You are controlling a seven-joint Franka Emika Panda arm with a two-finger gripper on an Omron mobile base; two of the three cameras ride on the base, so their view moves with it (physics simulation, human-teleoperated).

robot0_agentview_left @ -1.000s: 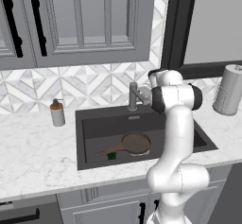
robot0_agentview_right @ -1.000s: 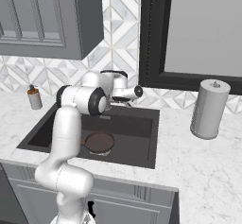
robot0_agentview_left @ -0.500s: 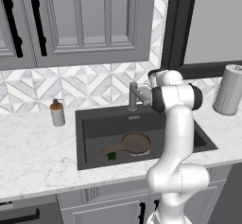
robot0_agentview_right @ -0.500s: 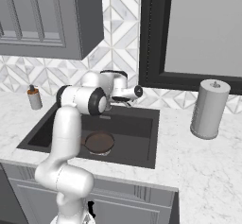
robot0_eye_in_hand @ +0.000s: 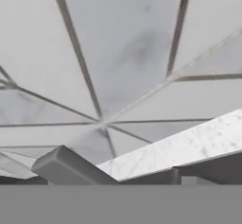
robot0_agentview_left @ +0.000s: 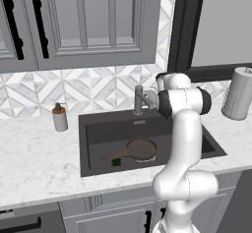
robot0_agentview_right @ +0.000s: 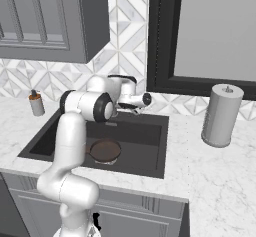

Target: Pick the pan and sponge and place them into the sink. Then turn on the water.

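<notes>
Pan and sponge are lying in the sink; the faucet is being addressed.

The pan (robot0_agentview_left: 140, 149) is being seen at the centre of the left base view, resting on the floor of the sink (robot0_agentview_left: 93, 151) with its handle pointing toward the lower left, and the sponge (robot0_agentview_left: 116, 162) is lying just beside that handle, so the placing part is judged done. The arm is being held high at the back rim, at centre right of that view, because the faucet (robot0_agentview_left: 140, 99) stands there. The gripper (robot0_agentview_right: 134, 104) is being kept close against the faucet, but whether it is released or grasping the lever cannot be told. No water is being seen. In the hand view a grey bar (robot0_eye_in_hand: 71, 167) is showing against the tiled backsplash (robot0_eye_in_hand: 127, 53).
</notes>
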